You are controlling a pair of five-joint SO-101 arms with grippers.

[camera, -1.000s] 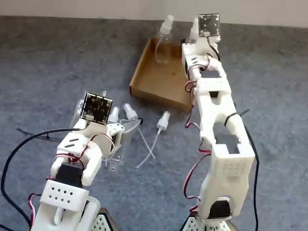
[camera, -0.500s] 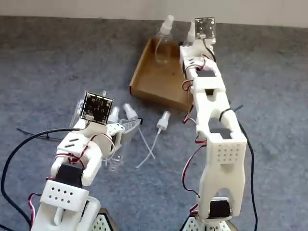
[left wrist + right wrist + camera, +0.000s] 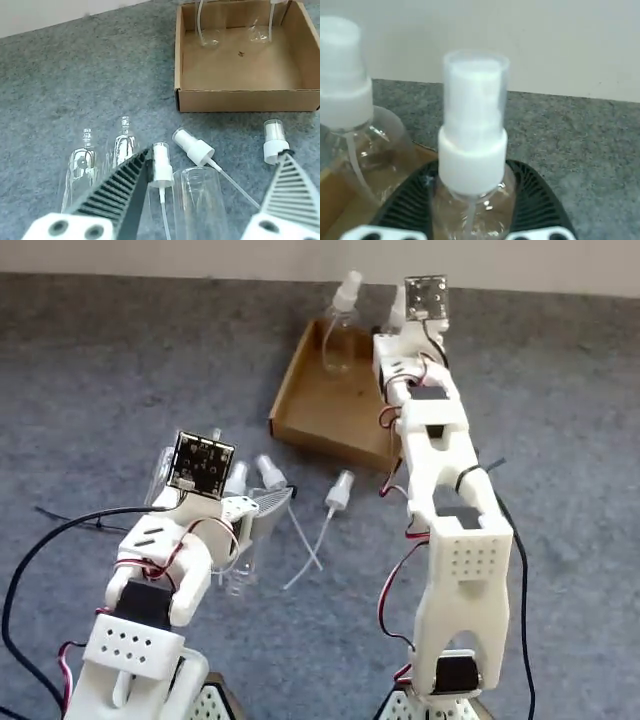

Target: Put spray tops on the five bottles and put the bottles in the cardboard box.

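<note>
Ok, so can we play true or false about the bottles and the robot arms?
1. The cardboard box sits on a grey surface. True.
2. All five bottles are in the box. False: three bottles lie outside it, by the left arm.
3. The right fingers grip a capped bottle. True.
4. The left fingers are shut tight. False: they are open, with one bottle lying between them.
5. Every spray top is on a bottle. False: three loose spray tops lie on the surface.
</note>
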